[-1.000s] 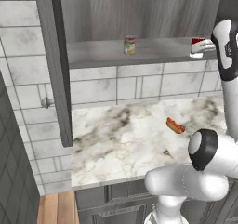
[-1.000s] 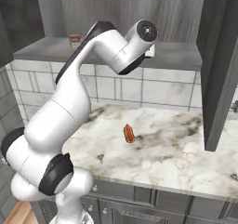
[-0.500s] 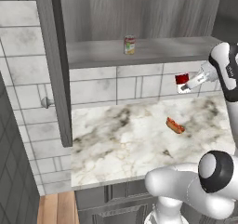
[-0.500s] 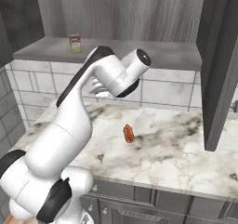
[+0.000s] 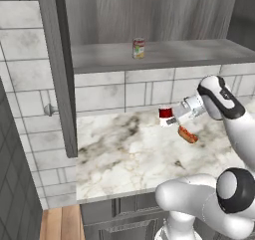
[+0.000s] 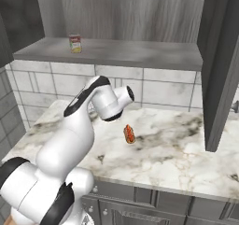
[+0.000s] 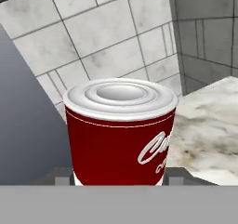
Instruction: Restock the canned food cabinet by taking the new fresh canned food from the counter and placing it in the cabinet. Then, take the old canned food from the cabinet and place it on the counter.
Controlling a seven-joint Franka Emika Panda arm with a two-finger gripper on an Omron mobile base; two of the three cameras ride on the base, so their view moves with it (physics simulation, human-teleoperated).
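My gripper is shut on the old canned food, a can with a red upper band, and holds it upright just above the counter, near the tiled wall. In the hand view the same old canned food stands close up between the dark fingertips. The new fresh canned food, with its yellow-green label, stands on the shelf board of the cabinet. From the right base view this new fresh canned food sits at the shelf's left end.
An orange-red hot-dog-like item lies on the marble just right of and below the held can, also seen as the hot-dog-like item. The open grey cabinet door hangs down at the left. A second door stands at the right.
The arm has carried the red-and-white can from shelf height at the right down and leftward to just above the counter. The yellow-green can has not moved.
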